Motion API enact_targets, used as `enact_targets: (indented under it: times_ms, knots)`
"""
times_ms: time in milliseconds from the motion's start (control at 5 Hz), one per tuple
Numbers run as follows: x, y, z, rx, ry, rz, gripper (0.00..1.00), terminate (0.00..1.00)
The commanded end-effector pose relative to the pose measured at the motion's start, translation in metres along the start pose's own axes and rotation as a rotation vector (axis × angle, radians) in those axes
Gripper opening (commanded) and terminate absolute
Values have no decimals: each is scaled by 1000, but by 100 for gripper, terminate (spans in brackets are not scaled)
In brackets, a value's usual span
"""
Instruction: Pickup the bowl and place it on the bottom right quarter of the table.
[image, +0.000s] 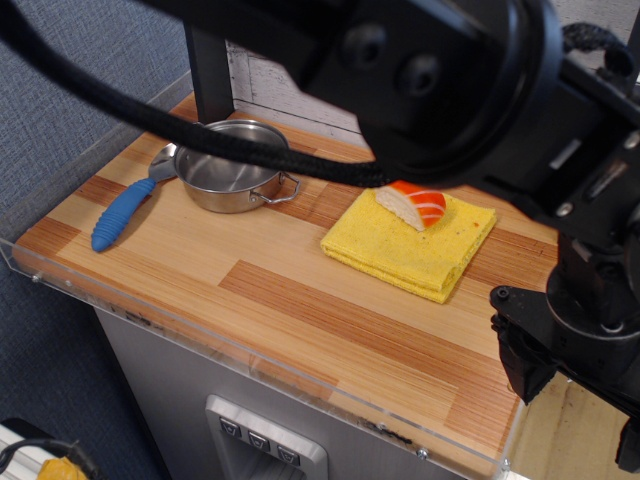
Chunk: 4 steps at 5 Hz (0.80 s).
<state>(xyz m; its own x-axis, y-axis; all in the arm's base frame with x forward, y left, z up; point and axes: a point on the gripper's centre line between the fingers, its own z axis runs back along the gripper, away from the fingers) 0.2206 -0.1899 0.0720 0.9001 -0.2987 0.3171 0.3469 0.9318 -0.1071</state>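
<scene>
The bowl (235, 165), a small shiny steel pot with two wire loop handles, stands upright and empty at the far left of the table (300, 300). A black cable crosses in front of its far rim. My arm fills the top and right of the view, very close to the camera. The black gripper (530, 345) hangs at the right edge, beyond the table's right end and far from the bowl. Its fingers do not show clearly, so I cannot tell if it is open or shut. Nothing shows in it.
A blue-handled metal spoon (125, 212) lies left of the bowl, its head touching the bowl's side. A folded yellow cloth (410, 245) lies at the right middle with an orange-and-white sushi piece (415, 203) on its far edge. Clear acrylic edges the table.
</scene>
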Motion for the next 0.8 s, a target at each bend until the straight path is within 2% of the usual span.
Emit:
enact_targets:
  times_ms: [0, 200, 400, 600]
  knots:
    - [0, 0, 0, 0, 0, 0, 100, 0]
    - [6, 22, -5, 21, 51, -48, 100, 0]
    - [15, 42, -6, 41, 45, -48, 100, 0]
    - [18, 67, -5, 77, 120, -75, 100, 0]
